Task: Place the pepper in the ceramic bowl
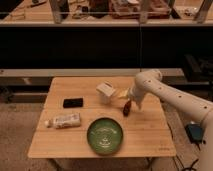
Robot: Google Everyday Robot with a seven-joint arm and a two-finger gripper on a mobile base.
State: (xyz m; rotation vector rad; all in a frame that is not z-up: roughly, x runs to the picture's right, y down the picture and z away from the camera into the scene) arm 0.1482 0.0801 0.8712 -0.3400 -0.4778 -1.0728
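The pepper (127, 107) is a small dark red-brown chili that stands tilted on the wooden table (150, 131), right of centre. My gripper (130, 101) is right over its upper end, at the tip of the white arm that reaches in from the right; whether it touches the pepper I cannot tell. The ceramic bowl (92, 131) is a wide glossy green dish with a pale pattern in its centre. It sits near the table's front edge, left of and in front of the pepper, and holds nothing.
A small white carton (105, 92) stands just left of the gripper. A flat black phone-like thing (73, 102) lies at the left. A white tube (64, 120) lies at the front left. Dark shelves run behind the table.
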